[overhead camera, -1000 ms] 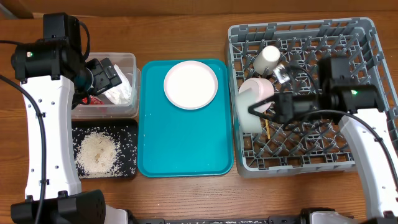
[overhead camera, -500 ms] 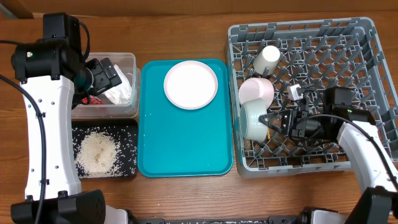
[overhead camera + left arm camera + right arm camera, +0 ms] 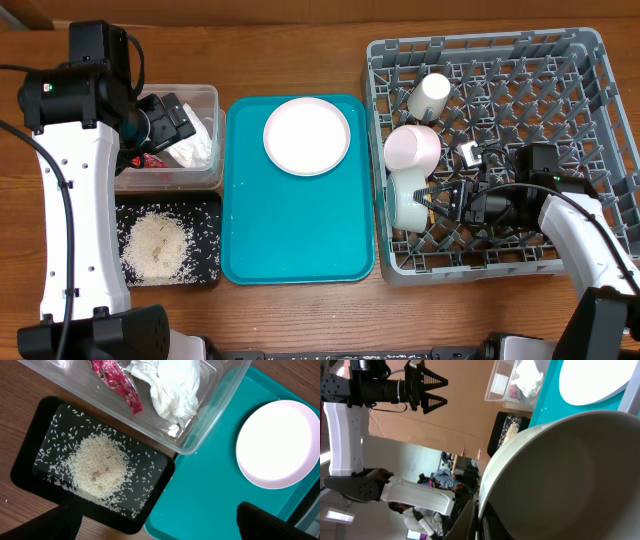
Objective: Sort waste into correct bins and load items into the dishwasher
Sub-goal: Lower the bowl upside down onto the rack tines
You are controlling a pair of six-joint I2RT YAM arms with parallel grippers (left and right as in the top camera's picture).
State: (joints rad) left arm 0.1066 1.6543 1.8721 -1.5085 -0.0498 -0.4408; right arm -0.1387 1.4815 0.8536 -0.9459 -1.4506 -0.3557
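My right gripper (image 3: 432, 194) is shut on the rim of the pale greenish-white bowl (image 3: 404, 197), which stands on edge in the grey dishwasher rack (image 3: 560, 70). In the right wrist view the bowl (image 3: 570, 470) fills the lower right of the frame, its rim pinched in the gripper (image 3: 482, 520). The pink bowl (image 3: 412, 148) and cream cup (image 3: 430, 95) sit behind it in the rack. The pale pink plate (image 3: 307, 136) lies on the teal tray (image 3: 295, 230). My left gripper (image 3: 165, 122) hangs open and empty above the clear tub (image 3: 205, 92), its fingers (image 3: 270, 522) wide apart.
The clear tub (image 3: 200, 440) holds the red wrapper (image 3: 117, 385) and the white napkin (image 3: 172, 385). In front of it the black tray (image 3: 30, 460) carries a heap of rice (image 3: 97, 462). The plate (image 3: 280, 442) sits at the teal tray's far end.
My right arm has dropped and drawn toward the table's front, bringing the greenish-white bowl down in front of the pink bowl. The left arm has not moved.
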